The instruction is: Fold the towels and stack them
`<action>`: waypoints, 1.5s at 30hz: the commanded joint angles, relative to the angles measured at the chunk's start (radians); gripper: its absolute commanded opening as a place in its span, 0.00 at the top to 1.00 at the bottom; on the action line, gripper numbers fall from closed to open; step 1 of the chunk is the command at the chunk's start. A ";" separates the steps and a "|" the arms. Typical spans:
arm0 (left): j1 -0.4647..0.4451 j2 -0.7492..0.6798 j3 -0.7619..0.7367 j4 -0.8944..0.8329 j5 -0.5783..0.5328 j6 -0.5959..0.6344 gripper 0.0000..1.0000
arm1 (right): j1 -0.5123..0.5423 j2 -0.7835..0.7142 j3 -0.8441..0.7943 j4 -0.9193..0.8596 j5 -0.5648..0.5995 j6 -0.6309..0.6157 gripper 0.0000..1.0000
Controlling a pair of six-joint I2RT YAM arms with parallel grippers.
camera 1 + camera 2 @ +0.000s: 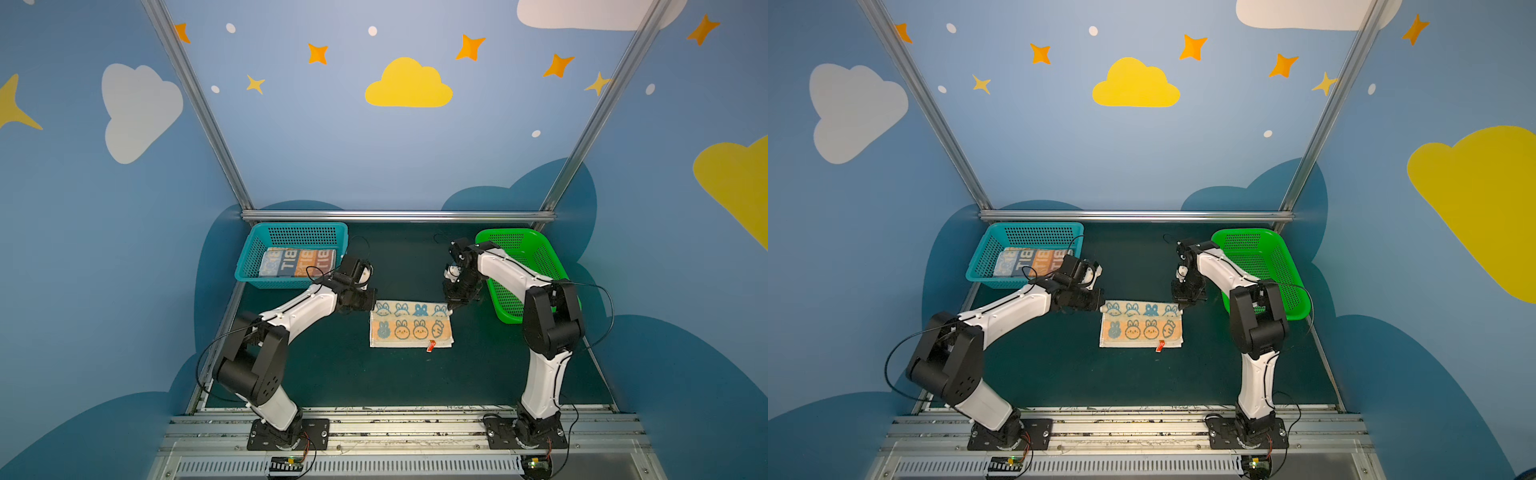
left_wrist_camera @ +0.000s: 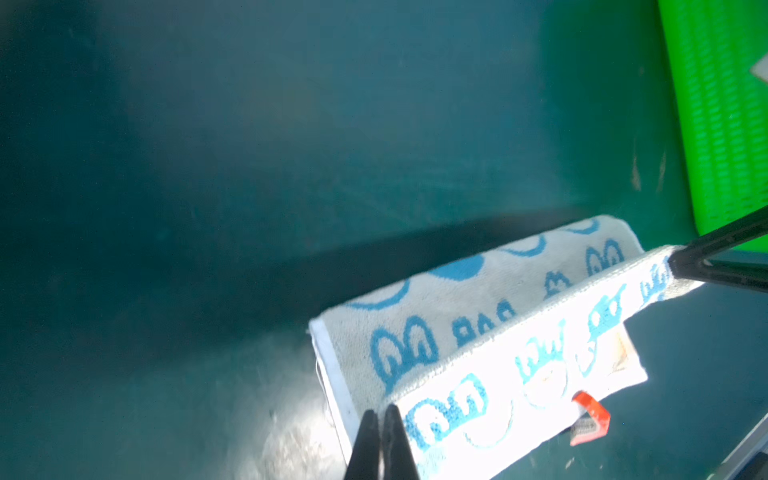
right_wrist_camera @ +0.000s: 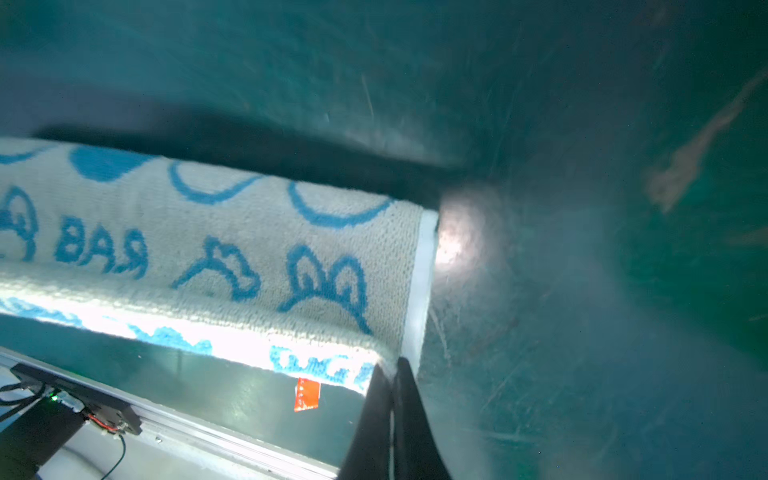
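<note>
Dark teal tabletop (image 1: 332,374): teal basket (image 1: 249,259) back left, green basket (image 1: 540,253) back right, 1 rabbit-print towel (image 1: 409,328) centre, near edge resting flat.

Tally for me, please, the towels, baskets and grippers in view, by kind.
Towels: 2 (rabbit towel, striped towel)
Baskets: 2 (teal basket, green basket)
Grippers: 2 (left gripper, right gripper, both shut on the rabbit towel)
Total: 6

My two top views sit high at the front edge, side by side, looking steeply down over the whole mat (image 1: 332,374) to the back wall (image 1: 395,166). My wrist cameras ride low and close, looking down from either end of the folded towel (image 1: 409,324), which all four views share.
</note>
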 commanded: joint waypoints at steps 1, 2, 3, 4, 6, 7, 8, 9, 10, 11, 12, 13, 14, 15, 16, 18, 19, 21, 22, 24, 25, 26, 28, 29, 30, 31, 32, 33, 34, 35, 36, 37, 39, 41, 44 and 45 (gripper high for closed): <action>0.006 -0.063 -0.066 0.010 -0.061 -0.048 0.97 | 0.000 -0.074 -0.088 0.029 0.023 0.057 1.00; 0.005 -0.079 -0.088 0.017 -0.060 -0.056 0.97 | 0.005 -0.092 -0.116 0.042 0.018 0.062 1.00; 0.004 -0.092 -0.109 0.021 -0.060 -0.062 0.97 | 0.008 -0.108 -0.142 0.052 0.021 0.072 1.00; 0.001 -0.104 -0.122 0.023 -0.060 -0.066 0.97 | 0.011 -0.121 -0.160 0.058 0.021 0.080 1.00; -0.001 -0.127 -0.153 0.031 -0.061 -0.080 0.97 | 0.017 -0.147 -0.194 0.070 0.019 0.091 1.00; -0.002 -0.136 -0.163 0.034 -0.059 -0.084 0.97 | 0.019 -0.155 -0.205 0.072 0.023 0.095 1.00; -0.006 -0.146 -0.175 0.037 -0.057 -0.091 0.97 | 0.021 -0.164 -0.218 0.075 0.024 0.101 1.00; -0.009 -0.156 -0.186 0.040 -0.054 -0.097 0.97 | 0.025 -0.170 -0.232 0.079 0.020 0.103 1.00; -0.012 -0.162 -0.196 0.043 -0.054 -0.103 0.97 | 0.027 -0.175 -0.243 0.083 0.017 0.108 1.00; -0.015 -0.168 -0.207 0.049 -0.053 -0.110 0.97 | 0.031 -0.177 -0.255 0.086 0.016 0.110 1.00; -0.018 -0.171 -0.221 0.059 -0.048 -0.116 0.97 | 0.037 -0.177 -0.265 0.090 0.018 0.115 1.00; -0.022 -0.171 -0.234 0.071 -0.043 -0.126 0.97 | 0.041 -0.177 -0.278 0.098 0.021 0.121 1.00; -0.027 -0.166 -0.247 0.080 -0.038 -0.133 0.97 | 0.045 -0.172 -0.289 0.107 0.022 0.128 1.00; -0.031 -0.159 -0.255 0.087 -0.036 -0.141 0.97 | 0.048 -0.168 -0.300 0.114 0.019 0.130 1.00; -0.038 -0.148 -0.267 0.098 -0.033 -0.150 0.97 | 0.050 -0.159 -0.310 0.122 0.016 0.136 1.00; -0.050 -0.127 -0.291 0.125 -0.028 -0.167 0.97 | 0.054 -0.141 -0.323 0.136 0.015 0.145 1.00; -0.054 -0.116 -0.305 0.141 -0.021 -0.178 0.97 | 0.056 -0.130 -0.326 0.141 0.017 0.149 1.00; -0.062 -0.090 -0.322 0.167 -0.013 -0.193 0.97 | 0.055 -0.108 -0.330 0.147 0.023 0.158 1.00; -0.065 -0.075 -0.327 0.178 -0.010 -0.198 0.97 | 0.056 -0.097 -0.328 0.154 0.019 0.158 1.00; -0.066 -0.048 -0.329 0.195 -0.008 -0.201 0.97 | 0.054 -0.075 -0.322 0.162 0.016 0.161 1.00; -0.066 -0.032 -0.324 0.200 -0.011 -0.200 0.97 | 0.054 -0.062 -0.317 0.167 0.010 0.163 1.00; -0.066 -0.018 -0.313 0.199 -0.018 -0.196 0.97 | 0.052 -0.049 -0.309 0.171 0.006 0.166 1.00; -0.064 0.008 -0.279 0.184 -0.032 -0.180 0.97 | 0.050 -0.024 -0.287 0.172 -0.001 0.169 1.00; -0.062 0.020 -0.258 0.171 -0.041 -0.170 0.97 | 0.048 -0.012 -0.273 0.170 -0.012 0.170 1.00; -0.058 0.027 -0.238 0.159 -0.044 -0.162 0.97 | 0.048 -0.003 -0.259 0.164 -0.019 0.168 1.00; -0.054 0.033 -0.214 0.143 -0.047 -0.153 0.97 | 0.049 0.002 -0.241 0.156 -0.025 0.166 1.00; -0.050 0.034 -0.192 0.131 -0.048 -0.145 0.97 | 0.048 0.002 -0.226 0.145 -0.029 0.164 1.00; -0.050 0.032 -0.176 0.120 -0.052 -0.137 0.97 | 0.048 -0.001 -0.213 0.137 -0.030 0.161 1.00; -0.046 0.027 -0.155 0.104 -0.059 -0.130 0.97 | 0.046 -0.009 -0.198 0.125 -0.027 0.159 1.00; -0.043 0.022 -0.138 0.089 -0.066 -0.123 0.97 | 0.044 -0.016 -0.181 0.112 -0.023 0.154 1.00; -0.040 0.017 -0.125 0.078 -0.069 -0.116 0.97 | 0.039 -0.022 -0.166 0.100 -0.020 0.152 1.00; -0.036 0.011 -0.110 0.068 -0.071 -0.112 0.97 | 0.032 -0.029 -0.149 0.086 -0.019 0.149 1.00; -0.031 0.001 -0.089 0.055 -0.071 -0.103 0.97 | 0.019 -0.041 -0.117 0.063 -0.015 0.139 1.00; -0.029 -0.012 -0.075 0.052 -0.069 -0.097 0.97 | 0.008 -0.047 -0.084 0.036 -0.003 0.129 1.00; -0.031 -0.021 -0.077 0.063 -0.054 -0.099 0.97 | -0.004 -0.055 -0.068 0.019 0.001 0.117 1.00; -0.030 -0.021 -0.082 0.069 -0.049 -0.104 0.97 | -0.008 -0.057 -0.069 0.017 0.000 0.115 1.00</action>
